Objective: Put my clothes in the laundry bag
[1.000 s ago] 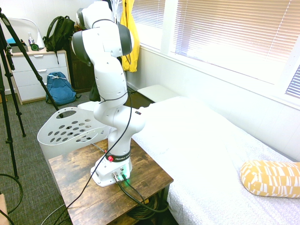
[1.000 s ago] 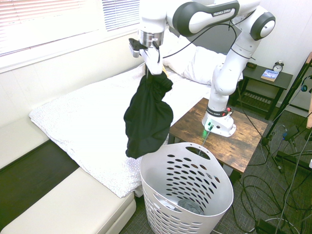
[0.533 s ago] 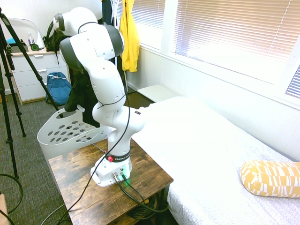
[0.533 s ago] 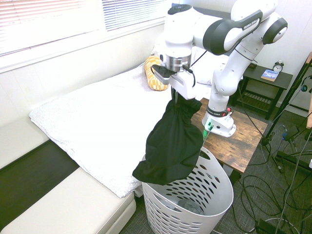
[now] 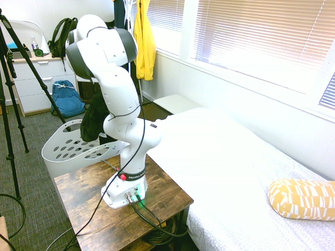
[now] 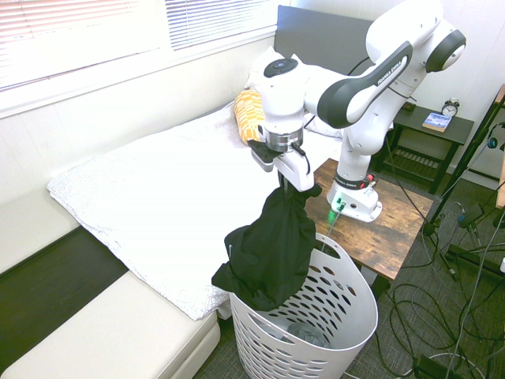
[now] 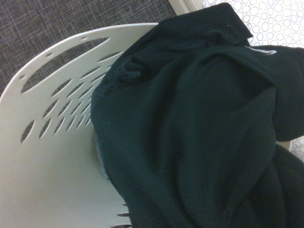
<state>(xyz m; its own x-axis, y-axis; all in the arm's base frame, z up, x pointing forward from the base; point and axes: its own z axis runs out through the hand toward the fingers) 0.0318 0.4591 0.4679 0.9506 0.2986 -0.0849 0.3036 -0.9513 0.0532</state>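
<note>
Second exterior view shows the gripper [image 6: 289,178] pinched tight on the top of the black clothes [image 6: 268,249], which hang down with their lower bulk draped over the rim of the white laundry bag [image 6: 339,324] and partly inside it. First exterior view has the clothes [image 5: 94,119] mostly hidden behind the white arm, above the laundry bag [image 5: 73,146] beside the wooden table [image 5: 157,196]. Wrist view shows dark fabric [image 7: 190,133] filling the frame against the basket's holed wall [image 7: 47,142].
</note>
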